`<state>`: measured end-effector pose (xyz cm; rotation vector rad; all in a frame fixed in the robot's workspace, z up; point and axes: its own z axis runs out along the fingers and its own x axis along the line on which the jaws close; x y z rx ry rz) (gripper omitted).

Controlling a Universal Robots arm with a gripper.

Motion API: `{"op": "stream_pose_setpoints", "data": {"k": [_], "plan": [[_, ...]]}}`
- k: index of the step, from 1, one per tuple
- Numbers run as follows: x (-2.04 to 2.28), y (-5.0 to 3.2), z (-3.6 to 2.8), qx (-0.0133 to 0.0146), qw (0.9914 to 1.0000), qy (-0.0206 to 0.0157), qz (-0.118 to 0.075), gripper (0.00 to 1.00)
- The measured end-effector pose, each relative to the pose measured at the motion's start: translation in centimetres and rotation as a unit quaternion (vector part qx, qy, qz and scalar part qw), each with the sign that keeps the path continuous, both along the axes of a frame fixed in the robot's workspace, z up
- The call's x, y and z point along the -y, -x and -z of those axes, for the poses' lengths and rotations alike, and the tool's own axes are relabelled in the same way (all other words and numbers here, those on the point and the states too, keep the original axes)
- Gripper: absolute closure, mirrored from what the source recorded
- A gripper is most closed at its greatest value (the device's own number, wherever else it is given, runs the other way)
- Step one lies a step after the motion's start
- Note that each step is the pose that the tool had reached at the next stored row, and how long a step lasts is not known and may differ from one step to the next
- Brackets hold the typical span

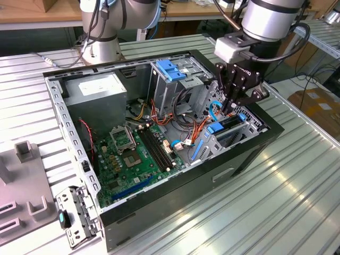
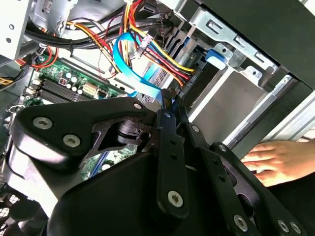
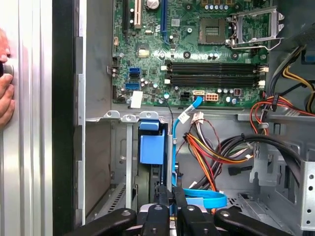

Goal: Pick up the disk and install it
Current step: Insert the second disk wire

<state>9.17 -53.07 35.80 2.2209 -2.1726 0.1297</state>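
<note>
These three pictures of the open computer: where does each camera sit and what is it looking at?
Exterior view: off the arm, above the table, looking down into the open computer case; arm and gripper show.
First wrist view: on the arm, looking into the case at the green circuit board; gripper and a hand show.
Second wrist view: on the arm, behind the gripper, facing the cables.
Both wrist views share a person's hand.

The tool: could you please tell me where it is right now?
In the exterior view, the tool hangs inside the open computer case at the view's right end, just above the blue-railed drive bay, right of the upright cage.
</note>
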Motion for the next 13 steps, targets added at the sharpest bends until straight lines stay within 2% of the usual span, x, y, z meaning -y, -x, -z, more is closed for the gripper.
{"op": "stream_pose_setpoints", "data": {"k": [3, 9, 10, 12, 13], "plan": [[0.03, 0.25, 0.06, 0.0018, 1.00000, -0.0020, 0.000, 0.84], [0.23, 0.40, 0.40, 0.0059, 0.99994, -0.0088, 0.000, 0.84], [0.24, 0.42, 0.42, 0.0069, 0.99993, -0.0095, 0.000, 0.84], [0.31, 0.42, 0.46, 0.0124, 0.99985, -0.0117, 0.001, 0.84], [0.41, 0.45, 0.46, 0.0128, 0.99984, -0.0126, 0.001, 0.84]]}}
